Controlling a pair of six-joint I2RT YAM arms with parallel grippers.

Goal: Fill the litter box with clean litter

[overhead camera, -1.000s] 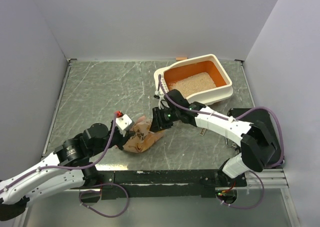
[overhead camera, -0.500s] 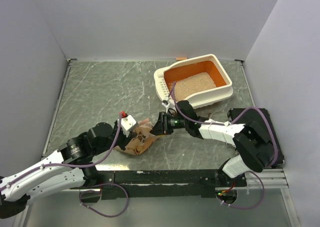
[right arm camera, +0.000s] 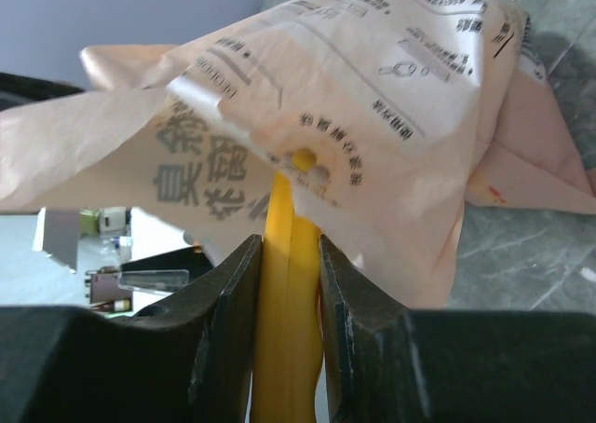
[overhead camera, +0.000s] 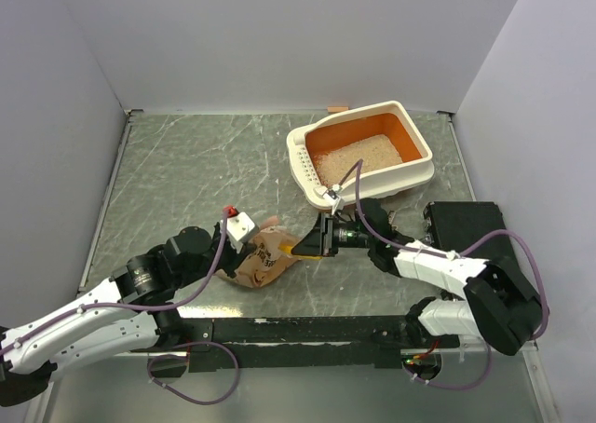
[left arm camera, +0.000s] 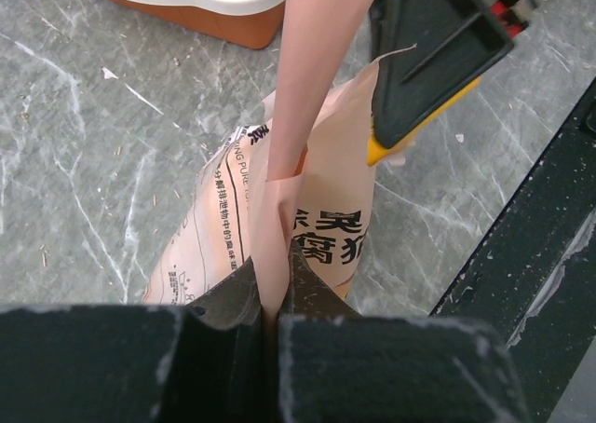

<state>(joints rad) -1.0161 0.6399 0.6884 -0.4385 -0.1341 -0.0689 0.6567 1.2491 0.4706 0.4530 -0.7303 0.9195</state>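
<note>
Crinkled tan paper bag (overhead camera: pixel 264 261) being pinched by the left hand (left arm camera: pixel 271 313), the yellow plastic scoop (right arm camera: pixel 282 220) clamped in the right hand (right arm camera: pixel 285 283) should be dug deep, then carried level to the cream-rimmed orange litter box (overhead camera: pixel 411 178) at the far right of the tabletop (overhead camera: pixel 186 171).

The left arm (overhead camera: pixel 93 316) stretches low from the near left corner toward the centre. The left gripper (overhead camera: pixel 248 246) is pinched tight on a fold of the paper bag (overhead camera: pixel 265 263). The right arm (overhead camera: pixel 438 260) reaches leftward, nearly level, and the right gripper (overhead camera: pixel 315 240) is clamped on the yellow scoop (right arm camera: pixel 289 348).
</note>
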